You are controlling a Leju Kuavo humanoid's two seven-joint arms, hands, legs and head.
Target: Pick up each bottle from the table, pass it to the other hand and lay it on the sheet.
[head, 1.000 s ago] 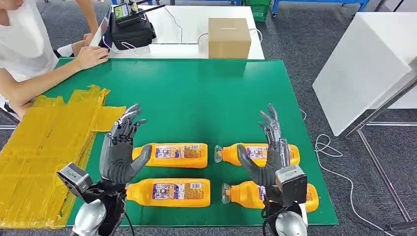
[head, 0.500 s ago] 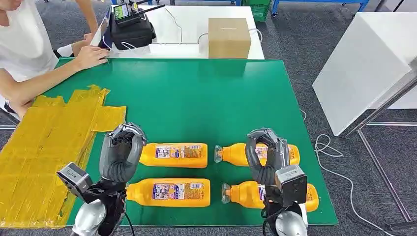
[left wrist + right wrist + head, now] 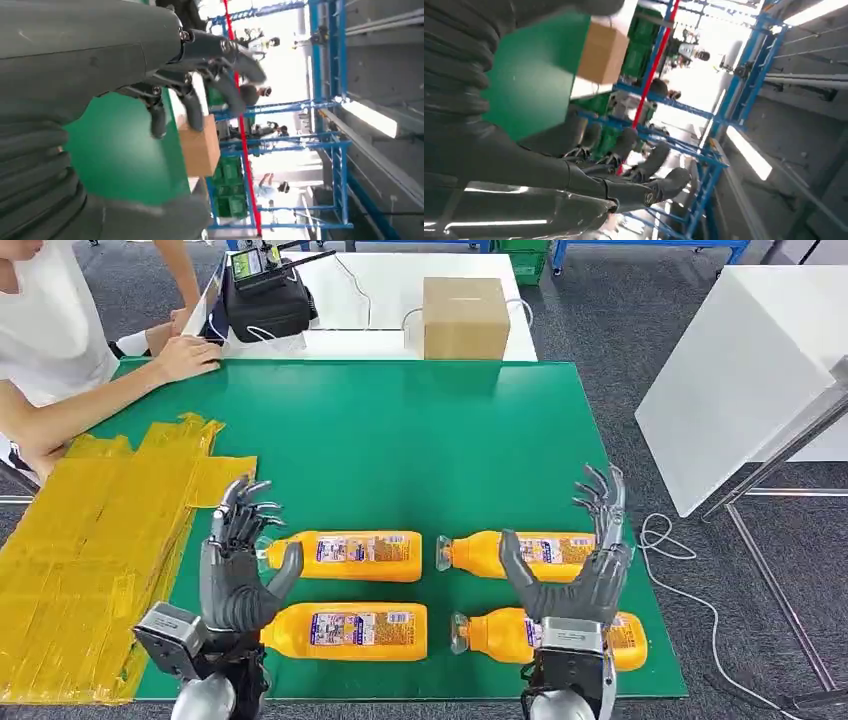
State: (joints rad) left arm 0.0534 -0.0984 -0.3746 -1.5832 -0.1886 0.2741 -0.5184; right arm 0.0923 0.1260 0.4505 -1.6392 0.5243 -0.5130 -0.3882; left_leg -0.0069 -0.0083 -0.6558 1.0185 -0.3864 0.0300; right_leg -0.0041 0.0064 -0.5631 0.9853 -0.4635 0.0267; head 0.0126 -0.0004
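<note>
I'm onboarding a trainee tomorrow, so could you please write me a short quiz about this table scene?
1. How many orange bottles lie on the green table?
2. True or false: the left hand is gripping a bottle.
3. Where does the yellow sheet lie: A) on the robot's left side of the table, B) on its right side, C) under the cardboard box?

Key:
1. Four, in two rows, e.g. the far-left bottle and the near-right bottle.
2. False: both it and the right hand are open and hold nothing.
3. A.
</note>
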